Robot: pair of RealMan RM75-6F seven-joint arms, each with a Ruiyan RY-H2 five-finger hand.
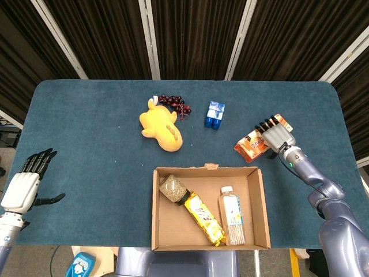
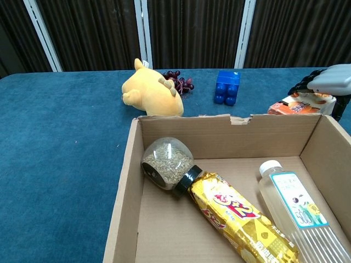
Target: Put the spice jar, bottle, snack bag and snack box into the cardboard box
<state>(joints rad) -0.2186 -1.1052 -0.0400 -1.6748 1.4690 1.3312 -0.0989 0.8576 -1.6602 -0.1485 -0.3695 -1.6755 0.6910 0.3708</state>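
Snack box is a flat orange/red carton w/ white printed panels, lying on the blue felt-like table just beyond the cardboard box's far right corner. Right hand lies over its right end, fingers half closed, curling down over its far edge; from the chest view the hand hovers low on the carton, and whether it actually grips or only rests on it can't be told.

Inside the brown corrugated box: spice jar, round clear glass w/ greenish-grey seeds and a black cap, on its side at left; snack bag, shiny yellow foil, long, diagonal, its upper end touching the jar cap; bottle, clear plastic, white cap, pale label, lying along the right wall.

Left hand sits at the table's near left edge, fingers spread, holding nothing.

Far side: soft yellow plush toy, dark grapes beside it, blue glossy block
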